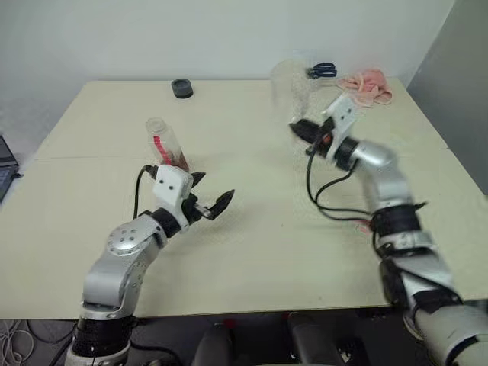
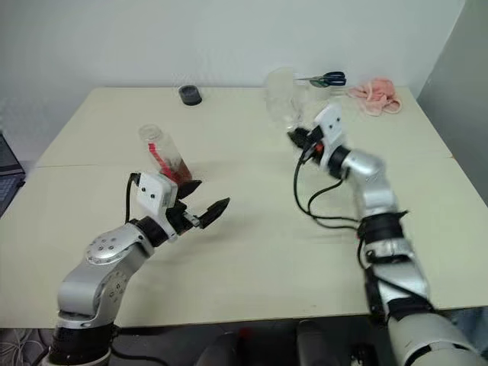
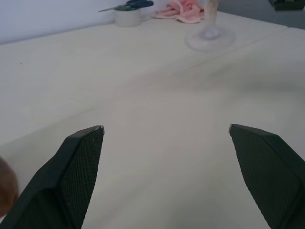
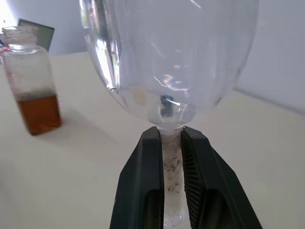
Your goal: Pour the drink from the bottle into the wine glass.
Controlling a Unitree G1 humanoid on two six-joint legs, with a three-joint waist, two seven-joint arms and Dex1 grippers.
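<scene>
Pale cream bench (image 1: 252, 252) spans the scene, a seam running across it left to right.

Right hand (image 4: 172, 143): clenched on the stem of the wine glass (image 4: 167, 62), both black fingers pressed against the stem just under the bowl. Bowl clear, with no liquid showing in it. In the head views the glass sits at the far right-centre of the bench, held in the hand, its outline smeared. In the left wrist view the round foot (image 3: 209, 37) is in view; whether it touches the bench surface cannot be told.

Left hand (image 1: 212, 200): released, fingers spread wide with nothing between them, at the near left of the bench. It sits just beside the bottle (image 1: 165, 143), on the near-right side of it, apart from it.

Bottle stands at left-centre, upright, uncapped at the neck, a red strip down one side. The drink (image 4: 40, 112), amber-brown, fills only the lower part. Bottle and wine glass are well apart.

Smaller items along the far edge:
- pink cloth (image 1: 367, 85), crumpled, far right corner
- scissors (image 1: 323, 71), dark handles, just left of the cloth, resting on a pale roll (image 3: 127, 17)
- black round lid (image 1: 181, 88), far left-centre, lying alone
</scene>
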